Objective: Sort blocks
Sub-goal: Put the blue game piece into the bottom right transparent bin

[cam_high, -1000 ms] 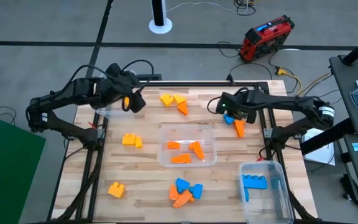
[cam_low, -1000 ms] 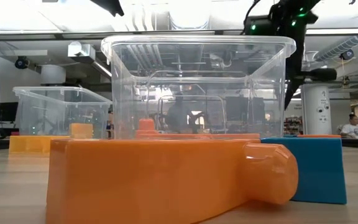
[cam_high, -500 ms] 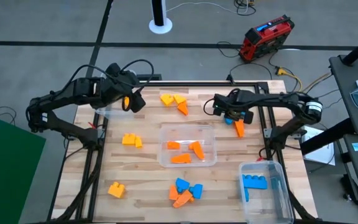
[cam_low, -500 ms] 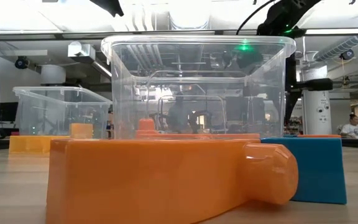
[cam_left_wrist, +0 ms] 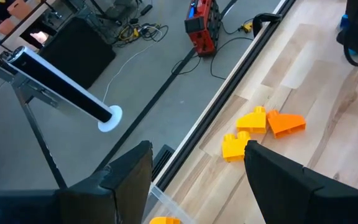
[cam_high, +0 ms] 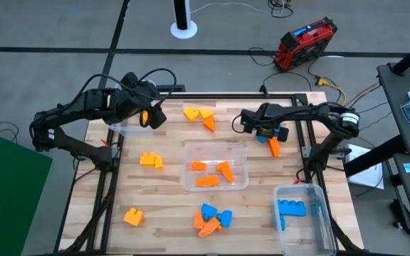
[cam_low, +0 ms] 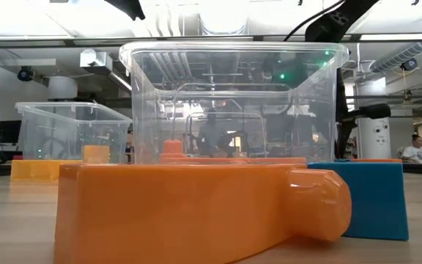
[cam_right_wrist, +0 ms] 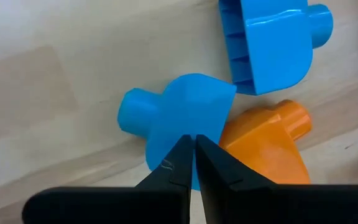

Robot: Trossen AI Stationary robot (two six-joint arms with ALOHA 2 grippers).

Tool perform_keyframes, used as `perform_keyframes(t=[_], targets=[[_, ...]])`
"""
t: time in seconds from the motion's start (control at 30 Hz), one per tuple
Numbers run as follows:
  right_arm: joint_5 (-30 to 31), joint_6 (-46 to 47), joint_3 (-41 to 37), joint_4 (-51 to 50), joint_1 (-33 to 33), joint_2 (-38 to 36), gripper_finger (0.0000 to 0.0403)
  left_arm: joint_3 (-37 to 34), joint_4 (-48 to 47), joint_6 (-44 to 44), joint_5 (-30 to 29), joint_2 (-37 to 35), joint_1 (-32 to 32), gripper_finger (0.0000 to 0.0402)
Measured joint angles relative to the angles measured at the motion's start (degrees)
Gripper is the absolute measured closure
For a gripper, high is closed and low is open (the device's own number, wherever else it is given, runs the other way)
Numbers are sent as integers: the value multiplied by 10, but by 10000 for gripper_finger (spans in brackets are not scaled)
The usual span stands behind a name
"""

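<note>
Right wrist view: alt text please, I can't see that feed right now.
The right tool, fingers nearly closed, is at a blue rounded block on the wooden table. An orange block touches it on one side, and a second blue block lies just beyond.

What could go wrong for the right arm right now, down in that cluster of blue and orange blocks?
The right end effector is nearly closed over the rounded blue block, which touches an orange block and sits close to a second blue block.
1. With almost no gap between the fingers, it may push the block rather than grip it.
2. A nudge could drag the orange neighbour along.
</note>
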Motion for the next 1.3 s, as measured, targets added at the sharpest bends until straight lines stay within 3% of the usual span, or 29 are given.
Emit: perform_keyframes(t=[0.67, 1.0, 1.3], targets=[[-41, -28, 36, 0, 6, -53, 390, -1, 0, -3, 0, 0, 0, 171], [-38, -179, 78, 22, 2, -57, 390, -1, 0, 10, 0, 0, 3, 171], [-36, -191, 83, 47, 5, -52, 390, -1, 2, 15, -1, 0, 8, 171]])
